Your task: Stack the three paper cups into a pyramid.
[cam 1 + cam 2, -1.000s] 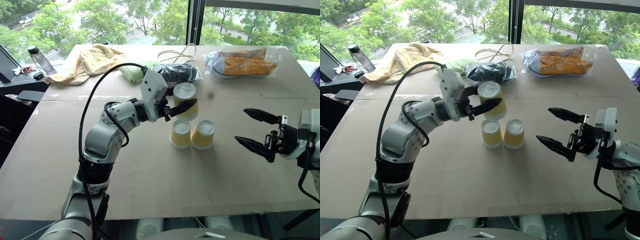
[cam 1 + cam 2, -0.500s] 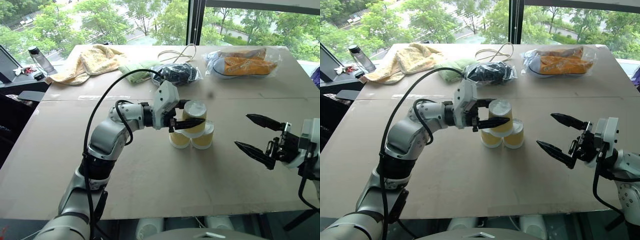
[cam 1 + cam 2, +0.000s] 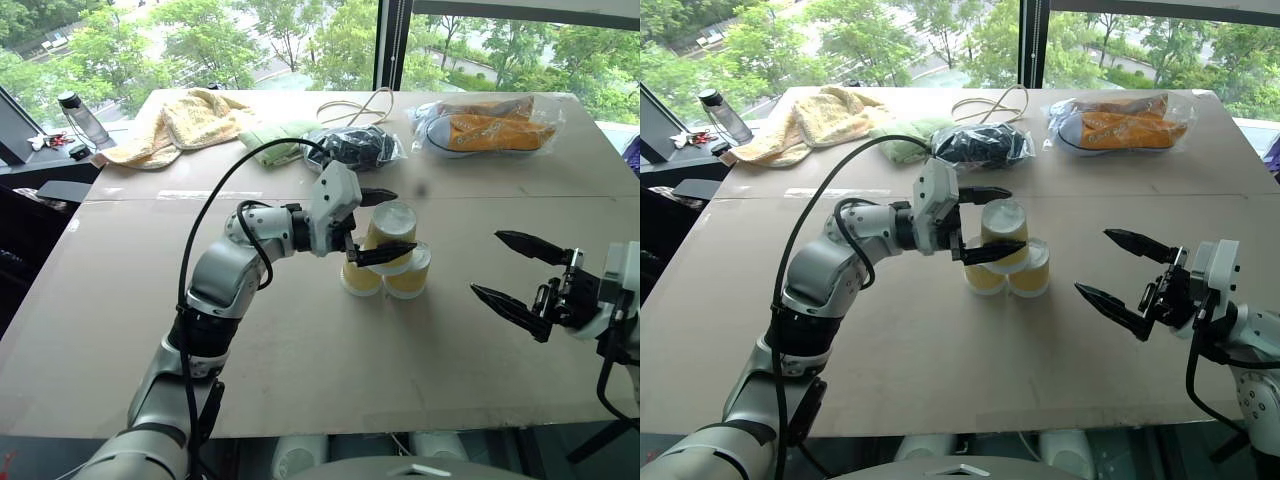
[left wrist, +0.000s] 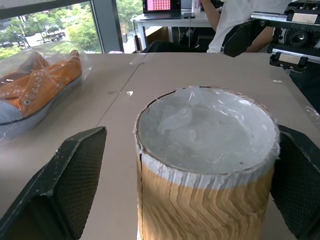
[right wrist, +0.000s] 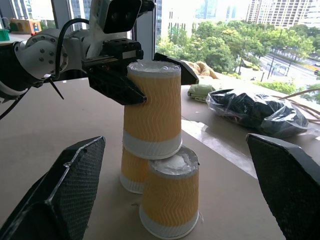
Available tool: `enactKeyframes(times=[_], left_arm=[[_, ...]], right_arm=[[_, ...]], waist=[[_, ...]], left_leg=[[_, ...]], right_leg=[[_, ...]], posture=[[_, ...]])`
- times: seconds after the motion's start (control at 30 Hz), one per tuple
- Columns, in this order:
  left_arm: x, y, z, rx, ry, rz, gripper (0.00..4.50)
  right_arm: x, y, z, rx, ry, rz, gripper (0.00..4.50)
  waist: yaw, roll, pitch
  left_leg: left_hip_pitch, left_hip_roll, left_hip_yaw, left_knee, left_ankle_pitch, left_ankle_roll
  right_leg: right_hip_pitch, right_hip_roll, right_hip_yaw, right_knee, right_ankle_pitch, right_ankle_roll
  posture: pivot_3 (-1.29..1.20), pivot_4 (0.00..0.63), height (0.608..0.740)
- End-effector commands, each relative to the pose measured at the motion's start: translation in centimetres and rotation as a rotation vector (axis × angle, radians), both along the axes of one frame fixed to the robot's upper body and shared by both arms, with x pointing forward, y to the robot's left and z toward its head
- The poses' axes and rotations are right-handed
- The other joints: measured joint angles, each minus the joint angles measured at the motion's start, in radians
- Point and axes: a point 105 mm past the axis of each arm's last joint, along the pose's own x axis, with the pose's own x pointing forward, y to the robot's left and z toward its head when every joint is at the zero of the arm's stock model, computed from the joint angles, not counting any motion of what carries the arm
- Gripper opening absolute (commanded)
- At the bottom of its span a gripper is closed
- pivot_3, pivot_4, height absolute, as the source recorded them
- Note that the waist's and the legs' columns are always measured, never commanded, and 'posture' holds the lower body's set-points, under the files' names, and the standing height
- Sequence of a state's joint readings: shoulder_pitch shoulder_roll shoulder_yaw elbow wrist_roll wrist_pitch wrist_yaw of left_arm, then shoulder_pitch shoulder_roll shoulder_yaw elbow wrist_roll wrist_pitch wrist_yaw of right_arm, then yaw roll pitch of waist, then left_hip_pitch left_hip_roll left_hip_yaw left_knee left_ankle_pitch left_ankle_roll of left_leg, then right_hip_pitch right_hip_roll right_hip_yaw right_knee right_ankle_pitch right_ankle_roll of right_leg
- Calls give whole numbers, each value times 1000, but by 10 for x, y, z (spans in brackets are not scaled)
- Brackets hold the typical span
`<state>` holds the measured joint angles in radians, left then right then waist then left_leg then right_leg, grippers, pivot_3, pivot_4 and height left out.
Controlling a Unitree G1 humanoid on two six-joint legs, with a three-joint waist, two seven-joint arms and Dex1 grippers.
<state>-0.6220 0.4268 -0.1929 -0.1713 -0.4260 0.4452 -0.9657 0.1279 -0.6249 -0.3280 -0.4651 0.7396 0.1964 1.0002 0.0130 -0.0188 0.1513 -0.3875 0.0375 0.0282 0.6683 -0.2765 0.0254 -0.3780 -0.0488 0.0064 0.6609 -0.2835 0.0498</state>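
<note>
**Top cup placed on the pair; release under way**

Room: tall windows onto green trees behind the surface; the left wrist view catches a desk and a seated person beyond.

Surface [image 3: 300, 350]: broad tan cardboard-covered top. Along its far edge lie a crumpled yellow towel [image 3: 180, 120], a black item in a clear plastic bag [image 3: 352, 146], a pair of orange canvas shoes in a clear plastic bag [image 3: 487, 125] and a looped pale cable [image 3: 357, 106].

Left end effector [image 3: 372, 227]: fingers spread to either side of the top cup, near but seemingly not gripping it.

Right end effector [image 3: 517, 276]: spread wide, empty, well apart from the cups.

Three ribbed yellow-orange paper cups with white rims: two base cups [image 5: 167, 200] side by side, touching; third cup [image 5: 152, 107] inverted on top, bridging both.

Step, as judged: pyramid formed, letting go. Next calls for a straight withdrawal without brushing the top cup.
</note>
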Motion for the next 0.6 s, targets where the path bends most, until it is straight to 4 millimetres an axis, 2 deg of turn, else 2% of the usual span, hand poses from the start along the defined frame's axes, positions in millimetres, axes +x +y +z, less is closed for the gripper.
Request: enactKeyframes(times=[0.03, 0.3, 0.43, 0.47, 0.53, 0.6], left_arm=[[-14, 1, 28, -109, -68, -70, 4437], [-28, 6, 72, -288, -147, -93, 4437], [-24, 23, 77, -338, -134, -3, 4437], [-22, 31, 73, -327, -119, 42, 4437], [-13, 69, 32, -194, -62, 233, 4437], [-17, 99, -4, -104, 13, 359, 4437]], right_arm=[[-1, 1, 6, -3, -41, 10, 4500], [3, -1, -6, -13, -15, 22, 4500], [7, -2, -12, 8, -9, 27, 4500], [8, -3, -14, 14, -5, 26, 4500], [13, -11, -34, 20, 48, 6, 4500], [16, -19, -55, -17, 88, -5, 4500]], waist=[[0, 0, 0], [0, 0, 0], [0, 0, 0], [-2, 0, 0], [-17, 2, -1], [-28, 2, -1]], left_leg=[[0, 0, 0, 0, 0, 0], [0, 0, -1, 0, 0, 0], [0, 0, -1, 0, 0, 0], [0, 0, -1, 0, 0, 0], [1, 1, -2, -1, 0, 0], [6, 1, -2, -5, 0, 0]], right_leg=[[0, 0, 0, 0, 0, 0], [0, 0, 0, 0, 0, 0], [0, 0, 0, 0, 0, 0], [0, 0, 0, 0, 0, 0], [0, 0, 1, 0, 0, 0], [1, 1, 6, 0, 0, 0]], posture=[[0, 150, 740], [0, 150, 740], [0, 150, 740], [0, 150, 740], [0, 150, 740], [0, 150, 740]])
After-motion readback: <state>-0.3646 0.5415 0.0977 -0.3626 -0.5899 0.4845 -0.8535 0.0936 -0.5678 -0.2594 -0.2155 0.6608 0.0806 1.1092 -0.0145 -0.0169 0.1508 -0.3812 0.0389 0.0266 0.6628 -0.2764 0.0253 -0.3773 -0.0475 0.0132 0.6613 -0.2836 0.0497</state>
